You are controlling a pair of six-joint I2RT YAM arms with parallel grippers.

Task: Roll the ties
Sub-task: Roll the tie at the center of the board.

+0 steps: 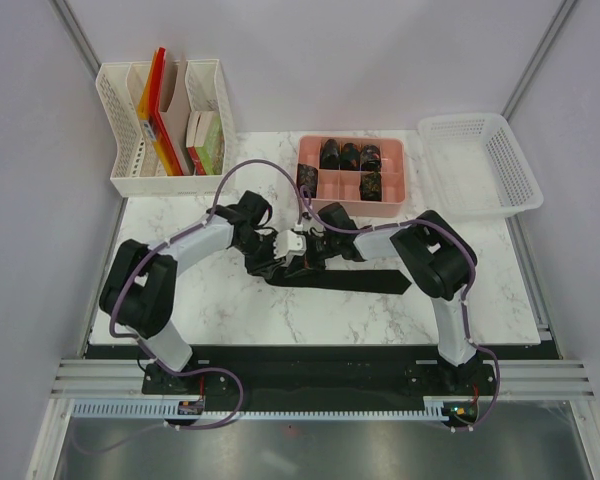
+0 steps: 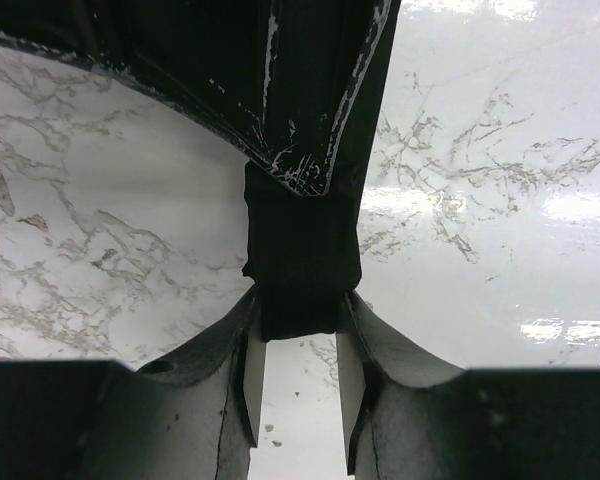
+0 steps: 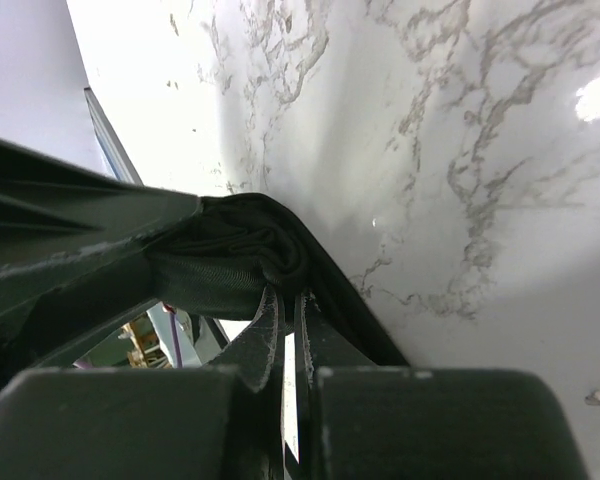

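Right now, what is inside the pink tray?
The pink tray holds what look like five rolled ties: three in the back row, one front left, one front right. The front middle compartment looks empty. The tray floor under the coils is hidden.

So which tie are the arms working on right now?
Look at the marble table, just in front of the pink tray. A dark tie lies stretched out there, running rightward. Unlike the rolled ties in the tray, it lies flat.
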